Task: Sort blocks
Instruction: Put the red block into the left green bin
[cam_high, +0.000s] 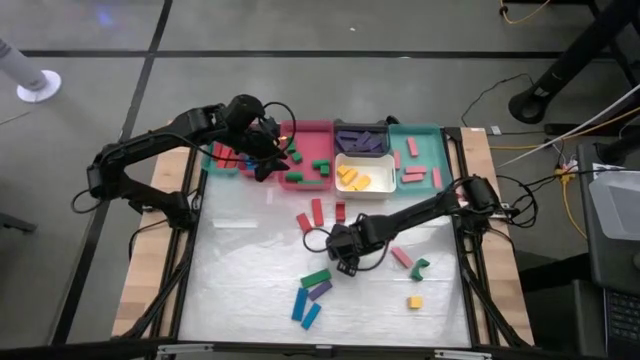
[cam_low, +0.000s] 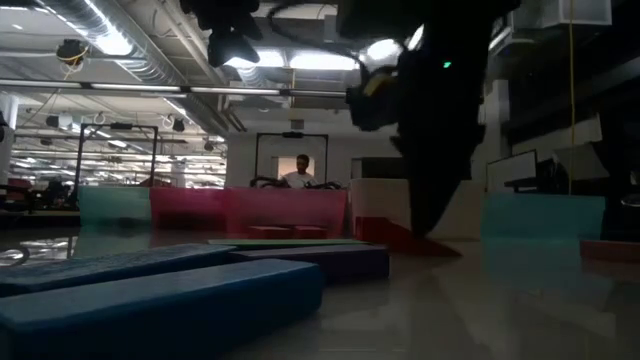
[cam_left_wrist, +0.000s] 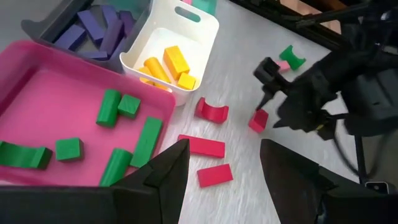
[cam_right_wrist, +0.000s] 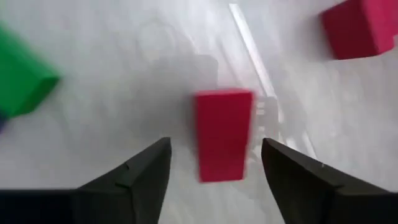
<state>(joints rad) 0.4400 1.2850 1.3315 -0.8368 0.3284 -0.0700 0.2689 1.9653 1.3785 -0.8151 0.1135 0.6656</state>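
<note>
My right gripper (cam_high: 346, 262) (cam_right_wrist: 216, 144) points down over the middle of the table, open. A small red block (cam_right_wrist: 222, 134) (cam_left_wrist: 258, 120) lies on the table between its fingertips, with a gap on each side. More red blocks (cam_high: 317, 211) lie just beyond it. Green, purple and blue blocks (cam_high: 316, 278) lie nearer the front edge. My left gripper (cam_high: 268, 160) (cam_left_wrist: 224, 165) hangs open above the pink tray (cam_left_wrist: 37, 81), which holds green blocks (cam_left_wrist: 109, 107). It holds nothing.
A white tray (cam_high: 382, 190) holds yellow blocks and a dark tray (cam_high: 345, 126) holds purple ones. A teal tray (cam_high: 428, 130) holds pink blocks at the far right. A pink block (cam_high: 401, 257), a green one (cam_high: 420, 267) and a yellow one (cam_high: 414, 301) lie right of my right gripper.
</note>
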